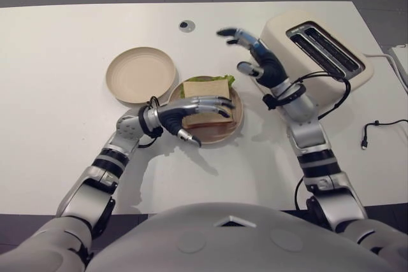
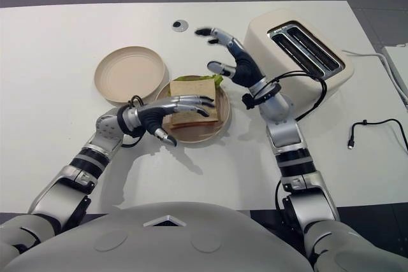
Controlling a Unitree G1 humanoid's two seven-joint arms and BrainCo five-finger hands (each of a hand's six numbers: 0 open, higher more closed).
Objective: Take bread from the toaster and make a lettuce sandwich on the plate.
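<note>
A sandwich (image 1: 205, 91) lies on the tan plate (image 1: 236, 119) in the middle of the table, with a bread slice on top and green lettuce (image 1: 228, 80) showing at its far edge. My left hand (image 1: 186, 116) moves above the sandwich's near side, fingers stretched flat above the top slice and thumb by the plate's front rim. My right hand (image 1: 256, 55) is raised and open between the plate and the cream toaster (image 1: 319, 49), holding nothing. Both toaster slots (image 2: 305, 47) look dark and bare.
A second, bare round plate (image 1: 140, 74) sits just left of and behind the sandwich plate. A small black disc (image 1: 186, 25) lies at the back. A black cable (image 1: 377, 125) trails at the right, and a white cord runs from the toaster.
</note>
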